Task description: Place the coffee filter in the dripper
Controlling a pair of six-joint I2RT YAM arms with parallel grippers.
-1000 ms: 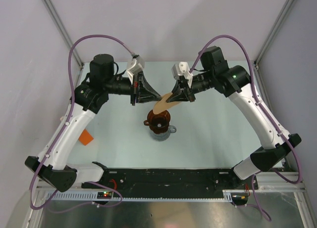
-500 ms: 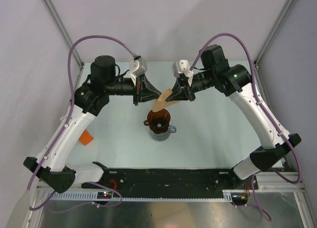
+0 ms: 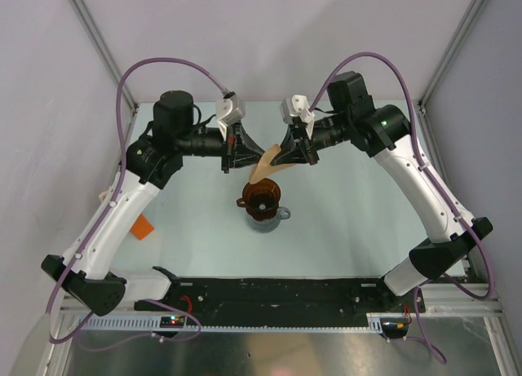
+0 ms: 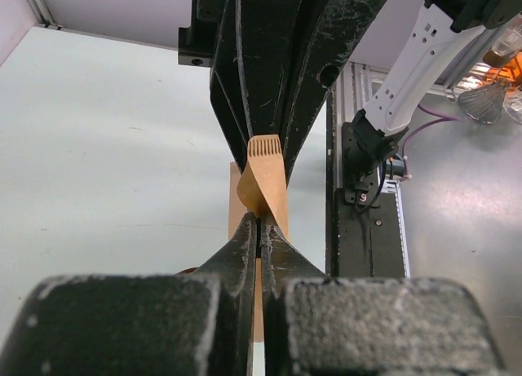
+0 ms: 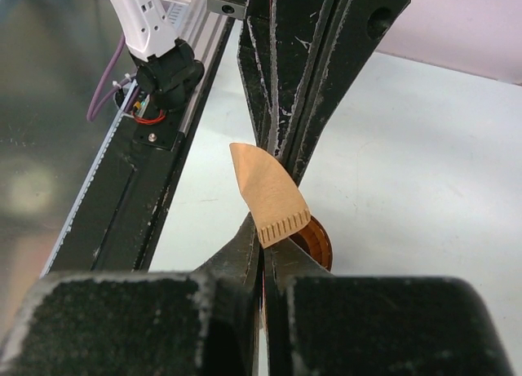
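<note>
Opening the coffee filter (image 3: 267, 162) into a cone is judged to be the step in hand. The filter hangs in the air between the two arms, over the far side of the dripper (image 3: 261, 199), which sits on a glass jug (image 3: 275, 221).

**Grip state**
- The left gripper (image 4: 258, 229) has its jaws pressed together on the plain edge of the filter.
- The right gripper (image 5: 261, 244) has its jaws pressed together on the crimped seam edge.
- In the left wrist view the paper shows a twist between the two pinch points.

**Procedure**
1. The twist should be taken out first by rotating one wrist until both edges lie in one plane.
2. The arms should separate the two walls slowly. The paper is thin and likely to tear at a pinch point if pulled hard.
3. Whether each gripper holds one wall or both cannot be told from these views. If both, pulling apart will not open the cone and a regrip is needed.
4. The pointed end should be centred over the dripper's hole before descent.
5. One gripper should release only once the paper rests on the inner wall.

**Caution**
The overhead view does not resolve the gap between the filter's lower tip and the rim, so the descent should be slow. A sideways push may shift the dripper on the jug.
</note>
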